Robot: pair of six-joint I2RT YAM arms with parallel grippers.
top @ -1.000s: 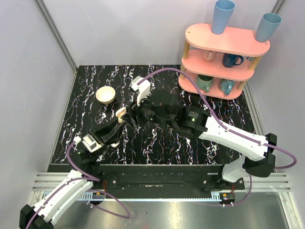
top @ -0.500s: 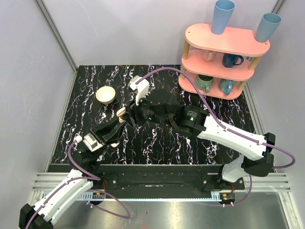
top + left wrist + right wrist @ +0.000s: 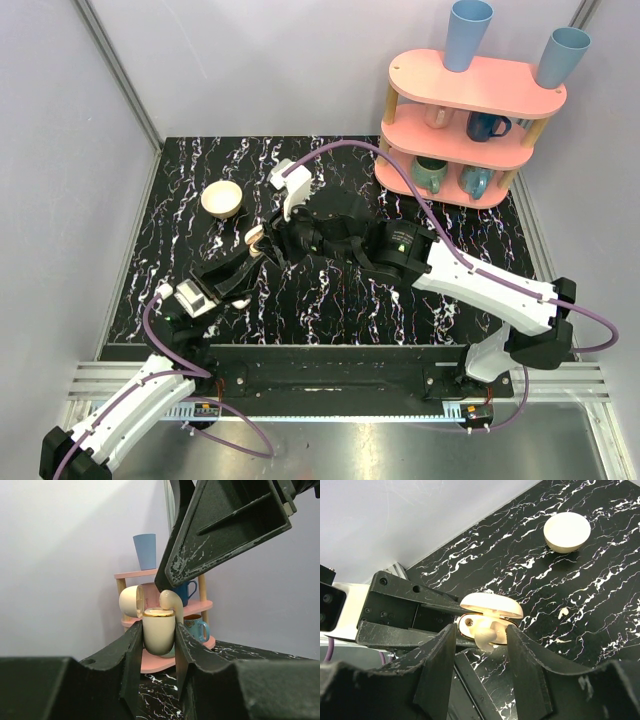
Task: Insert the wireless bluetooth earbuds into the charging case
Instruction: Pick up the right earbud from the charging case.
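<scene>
The charging case [image 3: 492, 605] is held above the worktop [image 3: 330, 300], at about 9 o'clock from its middle. It is clamped upright between the fingers of the left pincer [image 3: 157, 630], and its lid is swung open. The right pincer [image 3: 480, 632] is reached in from 3 o'clock and is open around one earbud [image 3: 171, 600]. The lower part of this earbud hangs outside the case, while its rounded head stands above the gold rim. The two pincers are brought tip to tip, so very little room is left there — the right fingers are just beside the open lid.

A second earbud [image 3: 563, 612] is seen lying on the worktop, apart from the case, at 3 o'clock of it in the right wrist view. A small cream bowl [image 3: 222, 198] is placed at 10 o'clock, between the case and the far left corner, touching nothing. A pink shelf [image 3: 470, 95] with mugs [image 3: 432, 172] is set at the 1 o'clock corner, well apart from both pincers. Bare marbled surface is seen along the near edge, at 6 o'clock, and along the left edge beside the left arm.
</scene>
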